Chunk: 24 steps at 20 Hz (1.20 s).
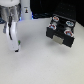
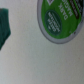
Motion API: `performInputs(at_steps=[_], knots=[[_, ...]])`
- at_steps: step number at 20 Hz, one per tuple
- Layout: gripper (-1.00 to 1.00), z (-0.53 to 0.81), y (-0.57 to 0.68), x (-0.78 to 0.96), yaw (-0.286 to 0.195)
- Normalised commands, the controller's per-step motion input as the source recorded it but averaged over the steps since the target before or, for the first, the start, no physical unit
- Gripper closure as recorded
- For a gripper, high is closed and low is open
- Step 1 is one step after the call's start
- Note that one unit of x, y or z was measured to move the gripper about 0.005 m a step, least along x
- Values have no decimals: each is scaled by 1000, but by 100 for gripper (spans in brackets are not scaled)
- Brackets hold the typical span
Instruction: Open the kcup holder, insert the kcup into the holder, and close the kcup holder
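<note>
Green-topped kcup [image 2: 59, 19] on bare table [image 1: 40, 65], end effector [image 1: 15, 46] grip unclear, kcup holder [image 1: 60, 30] well apart

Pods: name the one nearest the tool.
The green-topped kcup, seen close up in the wrist view beside the tool; the reddish and dark-topped pods sit away at the black kcup holder.

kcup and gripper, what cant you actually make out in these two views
- Exterior view: gripper too small and blurred to show whether its jaws are open or shut.
- Wrist view: kcup cut off by the picture edge; label blurred.
- Exterior view: kcup holder blurred, so handles and empty slots are unclear.
</note>
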Motion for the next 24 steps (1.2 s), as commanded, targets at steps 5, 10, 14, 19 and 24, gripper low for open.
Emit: performInputs(at_steps=[5,10,14,19,24], knots=[[-100,-19,2,-389,-70],[-100,-289,-41,-77,-117],[-100,-329,-68,-8,-177],[-100,-298,-21,39,-181],[-100,-172,-9,3,-147]])
